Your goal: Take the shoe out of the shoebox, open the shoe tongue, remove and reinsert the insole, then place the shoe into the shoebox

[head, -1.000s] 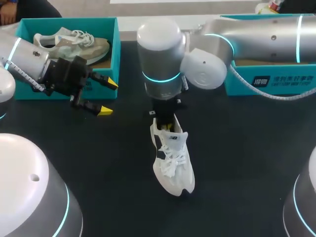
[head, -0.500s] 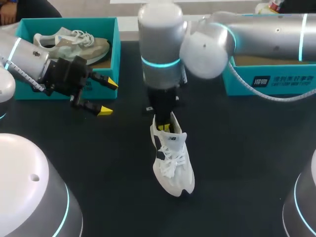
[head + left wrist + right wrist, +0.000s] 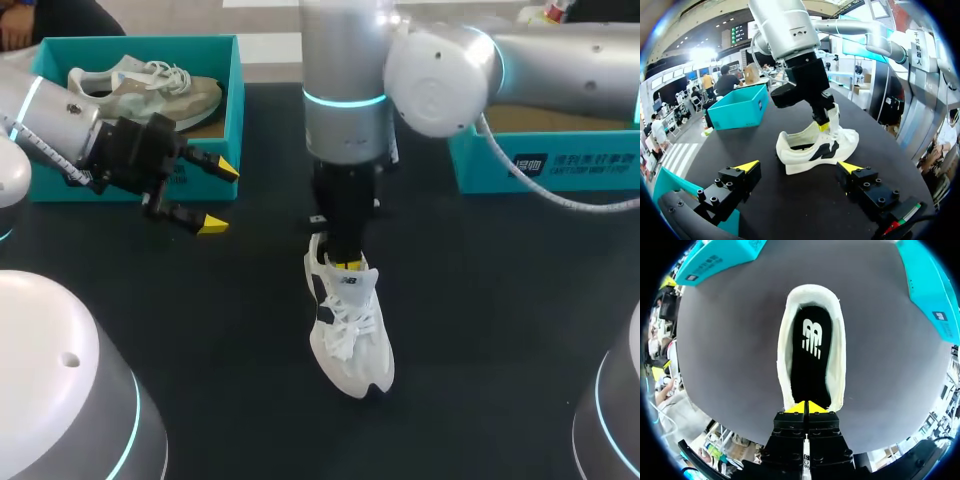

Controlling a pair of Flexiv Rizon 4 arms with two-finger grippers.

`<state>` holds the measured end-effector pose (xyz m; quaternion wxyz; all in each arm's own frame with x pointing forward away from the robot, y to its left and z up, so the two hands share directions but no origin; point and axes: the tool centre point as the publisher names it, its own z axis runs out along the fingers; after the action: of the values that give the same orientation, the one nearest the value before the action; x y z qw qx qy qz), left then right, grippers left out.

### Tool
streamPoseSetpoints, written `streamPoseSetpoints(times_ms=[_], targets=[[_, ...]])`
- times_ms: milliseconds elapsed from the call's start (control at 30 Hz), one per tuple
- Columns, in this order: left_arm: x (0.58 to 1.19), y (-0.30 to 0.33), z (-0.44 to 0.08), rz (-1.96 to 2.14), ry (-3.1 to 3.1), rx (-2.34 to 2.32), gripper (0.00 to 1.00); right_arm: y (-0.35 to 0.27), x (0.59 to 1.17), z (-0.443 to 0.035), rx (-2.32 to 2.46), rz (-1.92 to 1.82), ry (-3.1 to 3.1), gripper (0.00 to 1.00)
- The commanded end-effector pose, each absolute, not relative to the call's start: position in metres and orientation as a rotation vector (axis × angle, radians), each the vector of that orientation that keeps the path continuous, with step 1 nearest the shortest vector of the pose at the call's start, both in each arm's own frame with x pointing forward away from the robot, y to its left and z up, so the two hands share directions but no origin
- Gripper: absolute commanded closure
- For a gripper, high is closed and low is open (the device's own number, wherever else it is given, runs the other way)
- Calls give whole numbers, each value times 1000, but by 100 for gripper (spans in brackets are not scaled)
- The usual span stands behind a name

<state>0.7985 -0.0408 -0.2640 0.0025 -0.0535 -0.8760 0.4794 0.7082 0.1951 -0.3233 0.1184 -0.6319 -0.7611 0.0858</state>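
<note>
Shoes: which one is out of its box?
The white shoe, standing on the black table with the right hand at its tongue. The beige shoe lies inside the teal shoebox at far left.

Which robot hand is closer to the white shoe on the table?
The right. The right gripper is at the opening of the white shoe, by its tongue. The left gripper hangs open off to the side, near the teal shoebox.

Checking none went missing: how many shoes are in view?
2. A white shoe stands on the table under the right hand; a beige shoe lies in the left box. The right box's inside is mostly hidden.
</note>
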Motion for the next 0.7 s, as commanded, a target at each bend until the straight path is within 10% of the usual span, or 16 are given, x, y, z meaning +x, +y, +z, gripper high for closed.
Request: streamPoseSetpoints(times_ms=[33,267,300,333,700], targets=[[799,-41,-264,1499,-2748,-170,0,192,706,-338,-1842,238,-2212,100],[799,-41,-264,1499,-2748,-170,0,189,715,-341,-1858,258,-2227,91],[799,-41,-264,1499,-2748,-170,0,187,715,-343,-1859,263,-2229,63],[799,-41,-264,1499,-2748,-170,0,186,715,-344,-1857,283,-2229,0],[799,-41,-264,1499,-2748,-170,0,199,715,-341,-1706,203,-2225,0]])
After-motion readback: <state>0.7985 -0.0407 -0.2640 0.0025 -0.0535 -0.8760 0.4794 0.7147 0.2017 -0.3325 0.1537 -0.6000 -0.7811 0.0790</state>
